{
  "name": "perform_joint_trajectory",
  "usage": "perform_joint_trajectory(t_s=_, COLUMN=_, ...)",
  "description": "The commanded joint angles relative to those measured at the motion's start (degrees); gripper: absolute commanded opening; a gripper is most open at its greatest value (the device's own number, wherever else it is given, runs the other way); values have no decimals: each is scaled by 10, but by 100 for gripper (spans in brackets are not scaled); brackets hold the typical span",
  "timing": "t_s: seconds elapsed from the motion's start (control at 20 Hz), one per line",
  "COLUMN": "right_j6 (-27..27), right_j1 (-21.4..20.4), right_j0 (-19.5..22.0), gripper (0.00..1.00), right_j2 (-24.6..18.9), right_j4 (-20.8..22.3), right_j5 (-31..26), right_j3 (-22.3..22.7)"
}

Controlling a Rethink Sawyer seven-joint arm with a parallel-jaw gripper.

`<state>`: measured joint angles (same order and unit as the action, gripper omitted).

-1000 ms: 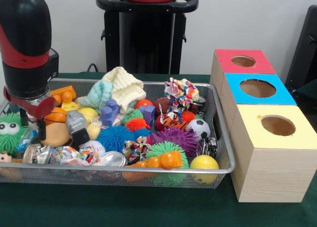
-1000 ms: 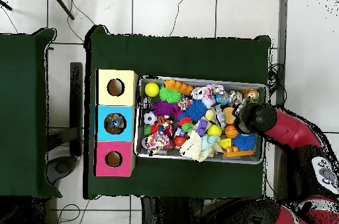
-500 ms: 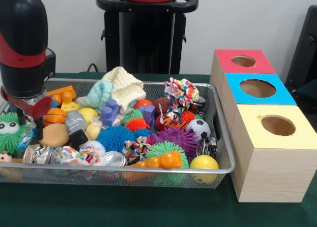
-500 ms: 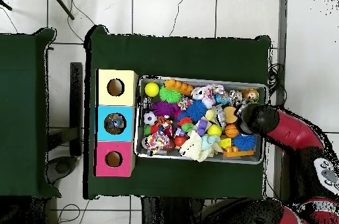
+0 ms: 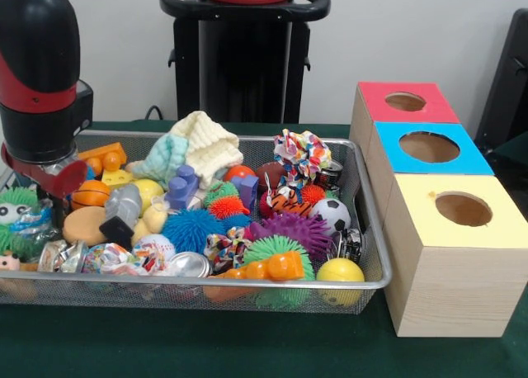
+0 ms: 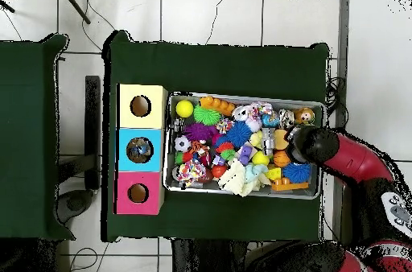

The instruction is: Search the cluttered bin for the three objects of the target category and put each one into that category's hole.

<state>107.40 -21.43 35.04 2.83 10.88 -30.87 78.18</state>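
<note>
A dark green cloth covers the desk (image 5: 206, 349). On it, the wire-mesh bin (image 5: 363, 262) brims with toys: a yellow ball (image 5: 340, 271) nearest, spiky balls, a soccer ball (image 5: 335, 214). Beside it stand yellow (image 5: 462, 209), blue (image 5: 429, 147) and red (image 5: 405, 101) holed boxes. The gripper (image 5: 54, 184) hangs over the bin's end; whether its jaws grip anything, I cannot tell. White wall behind.

Wire-mesh metal bin (image 5: 363, 229), matt wood-grain boxes (image 5: 445, 291), knitted cloth (image 5: 202, 143), rubbery spiky balls (image 5: 191, 228).
</note>
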Motion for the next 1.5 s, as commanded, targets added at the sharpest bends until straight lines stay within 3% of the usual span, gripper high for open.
perform_joint_trajectory(t_s=0.05, right_j6=-16, right_j1=-9, right_j0=0, gripper=0, right_j2=-33, right_j4=38, right_j5=14, right_j3=36)
perform_joint_trajectory(t_s=0.2, right_j6=3, right_j1=-24, right_j0=-7, gripper=0, right_j2=-30, right_j4=24, right_j5=6, right_j3=50)
perform_joint_trajectory(t_s=0.3, right_j6=11, right_j1=-65, right_j0=-11, gripper=0, right_j2=-34, right_j4=12, right_j5=-1, right_j3=81)
perform_joint_trajectory(t_s=0.45, right_j6=17, right_j1=-136, right_j0=-40, gripper=0, right_j2=-20, right_j4=-9, right_j5=-75, right_j3=106)
perform_joint_trajectory(t_s=0.7, right_j6=44, right_j1=-182, right_j0=-75, gripper=0, right_j2=-3, right_j4=-26, right_j5=-128, right_j3=119)
perform_joint_trajectory(t_s=1.3, right_j6=57, right_j1=-171, right_j0=-85, gripper=0, right_j2=4, right_j4=-24, right_j5=-97, right_j3=118)
perform_joint_trajectory(t_s=1.5, right_j6=79, right_j1=-154, right_j0=-88, gripper=0, right_j2=5, right_j4=-24, right_j5=-55, right_j3=133)
